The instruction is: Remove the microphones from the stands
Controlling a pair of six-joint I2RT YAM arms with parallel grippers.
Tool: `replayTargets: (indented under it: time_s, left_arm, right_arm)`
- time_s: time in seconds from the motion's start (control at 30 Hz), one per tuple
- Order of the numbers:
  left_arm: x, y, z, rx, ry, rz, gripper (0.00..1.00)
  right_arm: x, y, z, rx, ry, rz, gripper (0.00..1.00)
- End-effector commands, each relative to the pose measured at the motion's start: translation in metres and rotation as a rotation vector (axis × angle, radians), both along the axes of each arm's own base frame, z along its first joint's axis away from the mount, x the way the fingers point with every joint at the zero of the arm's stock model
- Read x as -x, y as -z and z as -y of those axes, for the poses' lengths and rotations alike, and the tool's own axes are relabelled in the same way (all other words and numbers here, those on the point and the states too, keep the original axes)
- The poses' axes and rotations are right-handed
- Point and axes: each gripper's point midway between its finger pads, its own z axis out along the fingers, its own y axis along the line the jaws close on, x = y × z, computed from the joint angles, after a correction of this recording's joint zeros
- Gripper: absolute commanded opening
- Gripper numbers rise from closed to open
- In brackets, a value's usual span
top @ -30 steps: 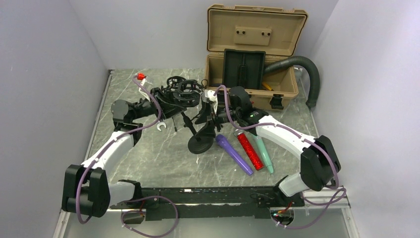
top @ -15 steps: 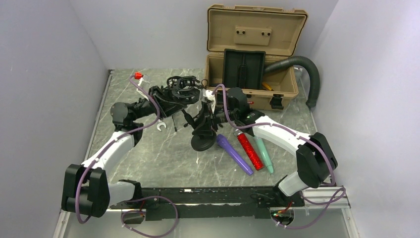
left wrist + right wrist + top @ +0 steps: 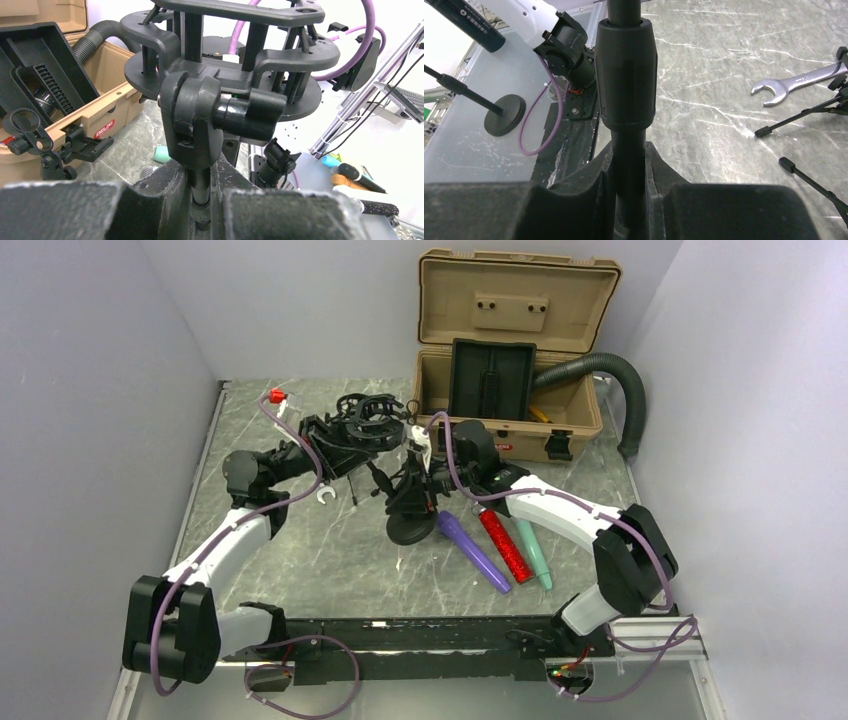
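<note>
The stand [image 3: 398,495] is in the middle of the table [image 3: 300,560], leaning, with its round base [image 3: 405,531] held above the surface and the mount [image 3: 368,418] at the top. The left gripper [image 3: 200,210] is clenched on the thin rod just under the mount's joint. The right gripper [image 3: 629,200] is clenched on the pole lower down, with a pad pressing on each side. From these views I cannot tell if a microphone sits inside the mount; its rings hide the middle. Three microphones [image 3: 503,545] lie flat on the table just to the right of the base.

I judge the stand to be stiff and bottom-heavy, so it will swing at the base if it is held only at the top; two holds keep it steady. The mount probably hangs on elastic cords and will give when pulled. A microphone is likely rigid and smooth and can slip. It is better to take it by the body and not by the grille, and to draw it straight along the mount's axis
</note>
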Motion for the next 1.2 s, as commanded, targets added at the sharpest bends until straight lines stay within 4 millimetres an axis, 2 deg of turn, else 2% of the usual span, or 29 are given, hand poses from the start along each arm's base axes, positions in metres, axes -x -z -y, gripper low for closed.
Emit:
replayTargets:
  time_s: [0.0, 0.27, 0.3, 0.53, 0.63, 0.8, 0.9, 0.93, 1.03, 1.1, 1.17]
  left_arm:
    - [0.007, -0.024, -0.005, 0.037, -0.054, 0.130, 0.12]
    - [0.010, -0.001, 0.000, -0.082, 0.007, 0.133, 0.93]
    - [0.010, 0.001, 0.001, -0.092, 0.012, 0.140, 0.98]
    - [0.009, 0.022, 0.021, -0.212, 0.047, 0.185, 0.99]
    - [0.009, 0.019, 0.029, -0.216, 0.062, 0.187, 0.99]
    - [0.007, 0.019, 0.038, -0.219, 0.095, 0.168, 0.88]
    - [0.010, 0.021, 0.042, -0.216, 0.124, 0.183, 0.86]
    - [0.012, 0.021, 0.043, -0.212, 0.138, 0.194, 0.86]
    - [0.018, 0.022, 0.044, -0.196, 0.168, 0.208, 0.96]
    - [0.018, 0.022, 0.045, -0.189, 0.165, 0.207, 0.96]
    - [0.016, 0.023, 0.045, -0.189, 0.155, 0.201, 0.88]
  right_arm:
    - [0.002, -0.018, 0.003, -0.054, 0.003, 0.065, 0.00]
    - [0.008, -0.052, 0.018, -0.119, -0.008, 0.092, 0.00]
    - [0.010, -0.055, 0.019, -0.125, -0.018, 0.088, 0.00]
    - [0.025, -0.061, 0.020, -0.155, -0.100, 0.030, 0.00]
    - [0.025, -0.059, 0.019, -0.153, -0.111, 0.017, 0.00]
    - [0.024, -0.059, 0.019, -0.149, -0.105, 0.019, 0.00]
    - [0.022, -0.058, 0.019, -0.144, -0.092, 0.024, 0.00]
    - [0.022, -0.058, 0.019, -0.140, -0.090, 0.022, 0.00]
    - [0.020, -0.057, 0.019, -0.137, -0.083, 0.022, 0.00]
    - [0.018, -0.056, 0.019, -0.134, -0.078, 0.024, 0.00]
    - [0.017, -0.055, 0.018, -0.130, -0.073, 0.028, 0.00]
